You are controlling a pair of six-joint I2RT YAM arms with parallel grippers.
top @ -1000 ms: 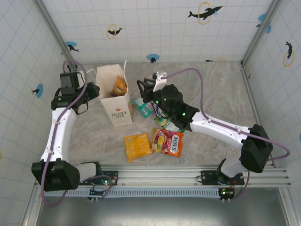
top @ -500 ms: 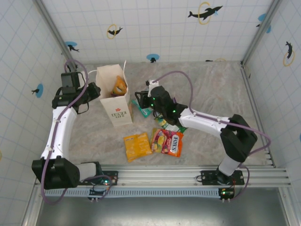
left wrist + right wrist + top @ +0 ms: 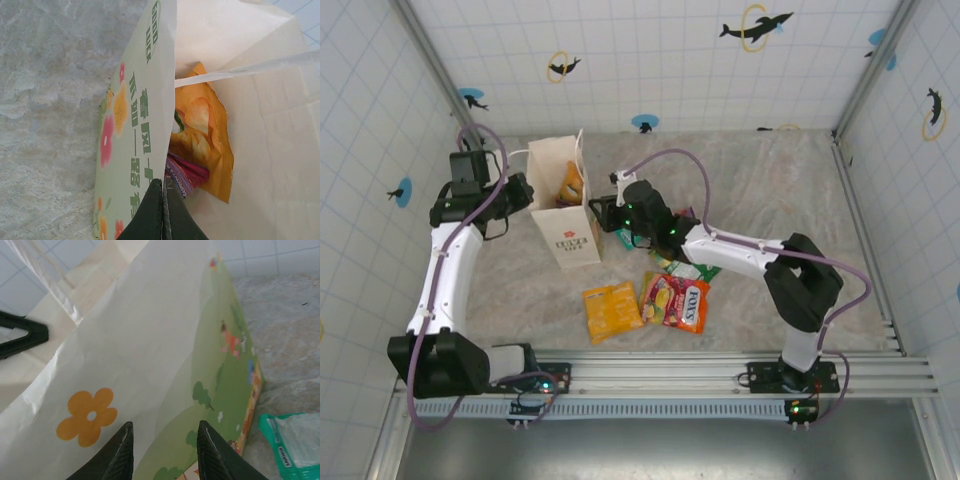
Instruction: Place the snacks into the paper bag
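A tall white paper bag (image 3: 565, 235) is seen standing upright toward the left of a marbled surface (image 3: 770, 190), its mouth open to the top. The left wall of the bag is pinched by the left gripper (image 3: 523, 190), whose jaws are closed tight on the paper edge in the left wrist view. The right gripper (image 3: 603, 213) is held just beside the bag's right side. Its jaws are parted narrowly with nothing gripped between them; whether the paper is touched cannot be told.

An orange packet (image 3: 200, 135) is seen inside the bag, with a purple-pink packet (image 3: 186, 175) tucked beneath it.

Outside the bag, an orange-yellow packet (image 3: 610, 310) and a FOX'S candy bag (image 3: 677, 303) lie side by side on the surface nearer the arm bases. A green packet (image 3: 688, 269) is partly hidden under the right arm, and a teal packet (image 3: 292, 445) lies near the bag's foot.

The task is judged partly done: two packets are bagged and at least four are left.
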